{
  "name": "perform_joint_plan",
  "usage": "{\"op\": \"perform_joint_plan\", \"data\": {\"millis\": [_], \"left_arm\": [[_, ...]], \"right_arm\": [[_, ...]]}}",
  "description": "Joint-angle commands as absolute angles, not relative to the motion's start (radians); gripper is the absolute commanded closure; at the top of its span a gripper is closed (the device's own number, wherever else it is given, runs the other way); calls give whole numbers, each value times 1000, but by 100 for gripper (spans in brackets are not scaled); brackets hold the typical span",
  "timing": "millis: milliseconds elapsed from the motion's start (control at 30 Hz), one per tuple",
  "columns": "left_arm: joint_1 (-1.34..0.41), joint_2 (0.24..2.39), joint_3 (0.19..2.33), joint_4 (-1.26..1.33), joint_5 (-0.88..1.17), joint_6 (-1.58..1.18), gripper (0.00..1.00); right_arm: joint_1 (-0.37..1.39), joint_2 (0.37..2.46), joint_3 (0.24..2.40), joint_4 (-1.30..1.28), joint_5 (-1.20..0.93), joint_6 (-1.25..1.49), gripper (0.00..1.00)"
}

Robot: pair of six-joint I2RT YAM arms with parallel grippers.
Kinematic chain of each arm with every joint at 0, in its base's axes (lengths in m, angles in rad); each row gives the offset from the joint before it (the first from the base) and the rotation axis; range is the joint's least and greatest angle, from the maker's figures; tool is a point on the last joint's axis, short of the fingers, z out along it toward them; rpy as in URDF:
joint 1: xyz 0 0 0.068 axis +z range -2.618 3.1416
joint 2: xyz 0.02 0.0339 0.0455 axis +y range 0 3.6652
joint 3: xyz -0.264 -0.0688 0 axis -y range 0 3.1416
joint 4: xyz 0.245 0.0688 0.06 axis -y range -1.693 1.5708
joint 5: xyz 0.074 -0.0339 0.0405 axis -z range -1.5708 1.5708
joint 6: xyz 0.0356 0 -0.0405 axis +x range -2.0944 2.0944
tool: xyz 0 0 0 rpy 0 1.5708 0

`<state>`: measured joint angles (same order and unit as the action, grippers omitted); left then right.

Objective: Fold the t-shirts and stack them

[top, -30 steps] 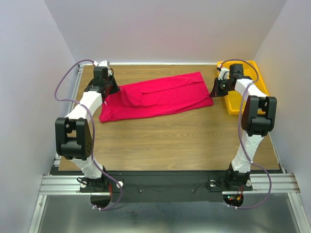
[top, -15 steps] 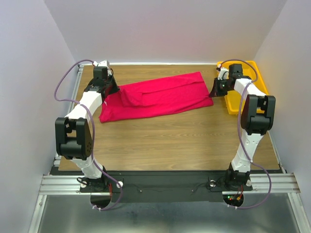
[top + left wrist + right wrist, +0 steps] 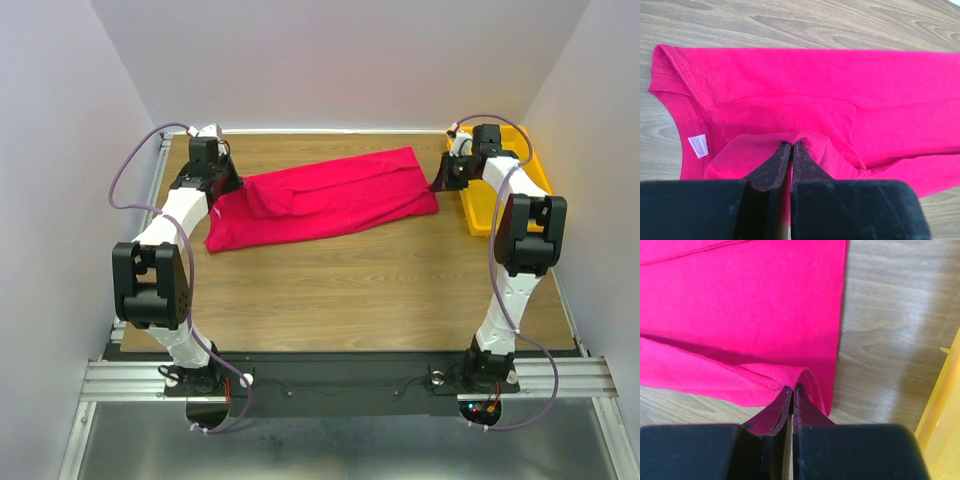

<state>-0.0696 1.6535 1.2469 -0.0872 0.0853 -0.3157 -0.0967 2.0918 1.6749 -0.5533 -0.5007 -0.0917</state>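
Both claws are clamped on the t-shirt (image 3: 325,198). My left gripper (image 3: 791,146) is pinched on a bunched ridge of cloth at the collar end, and my right gripper (image 3: 792,388) is pinched on the hem corner at the other end. The shirt lies half-folded lengthwise across the far half of the table (image 3: 350,290), with its left end a bit nearer than its right.

Risks, my read:
- Thin bites: each claw has only a small ridge of cloth. A fast lift or uneven pull could slip one end out and collapse the fold.
- I can't tell how many layers my left pinch holds. If it's more than one, the fold drags crooked.
- If the arms go out of sync, the cloth stretches or twists and the edges misalign.
- The yellow tray (image 3: 530,150) sits just beside my right claw. Swinging right could clip its rim or drape the hem into it.

Surface: the table is smooth wood-grain, so cloth should slide easily.
Room: plain pale walls (image 3: 350,60) close in on three sides. An aluminium rail (image 3: 130,378) runs along the near edge by my bases.
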Motion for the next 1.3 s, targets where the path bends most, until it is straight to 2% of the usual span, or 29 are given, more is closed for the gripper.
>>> {"op": "perform_joint_plan", "data": {"millis": [0, 700, 767, 800, 833, 900, 1000, 1133, 1267], "left_arm": [[-61, 1588, 1252, -43, 84, -319, 100], [-51, 1592, 1243, -41, 83, -324, 100], [-51, 1594, 1244, -41, 84, -324, 100], [-51, 1595, 1244, -41, 84, -324, 100], [-51, 1598, 1246, -41, 84, -324, 100], [-49, 1603, 1247, -41, 86, -322, 100], [-51, 1614, 1250, -41, 94, -330, 100], [-51, 1621, 1253, -34, 98, -336, 100], [-51, 1629, 1259, -34, 101, -339, 100]], "right_arm": [[-100, 2120, 1732, -518, -517, -75, 95], [-101, 2186, 1804, -520, -531, -51, 94], [-100, 2187, 1805, -519, -534, -51, 87], [-100, 2187, 1805, -518, -537, -51, 83], [-98, 2187, 1810, -520, -543, -52, 73], [-98, 2184, 1816, -520, -555, -46, 67], [-98, 2160, 1833, -520, -572, -38, 52], [-98, 2120, 1855, -517, -598, -34, 46], [-98, 2108, 1850, -517, -646, -38, 49]]}}
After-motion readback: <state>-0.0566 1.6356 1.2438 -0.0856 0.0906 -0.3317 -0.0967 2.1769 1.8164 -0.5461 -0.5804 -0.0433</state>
